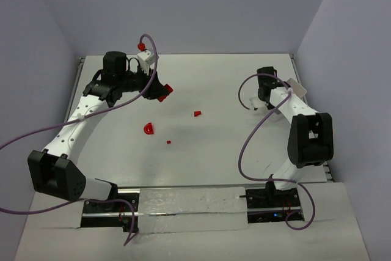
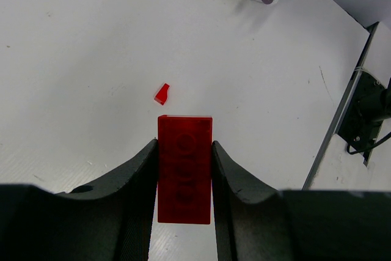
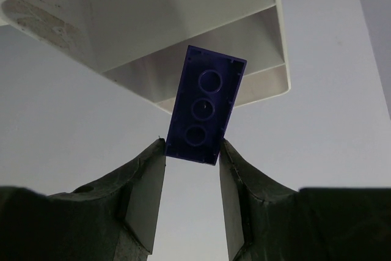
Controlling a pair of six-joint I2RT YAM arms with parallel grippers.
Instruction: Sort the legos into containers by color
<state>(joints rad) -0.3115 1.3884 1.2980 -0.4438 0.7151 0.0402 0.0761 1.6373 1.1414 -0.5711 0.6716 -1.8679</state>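
My left gripper [image 1: 157, 90] is shut on a red lego brick [image 2: 184, 169], gripped by its long sides and held above the table; the brick also shows in the top view [image 1: 164, 93]. A small red lego piece [image 2: 162, 93] lies just beyond it. My right gripper [image 1: 261, 97] is opening, letting go of the lower end of a purple lego brick [image 3: 206, 113], which stands slightly tilted. It is right by a white translucent container [image 3: 183, 29], which sits at the right of the table [image 1: 252, 102]. The purple brick is hidden in the top view.
Three red lego pieces lie mid-table: a small wedge [image 1: 197, 113], a curved piece [image 1: 149, 129] and a tiny one [image 1: 168, 142]. Purple cables loop beside both arms. The table's right edge and a black bracket [image 2: 360, 114] show in the left wrist view.
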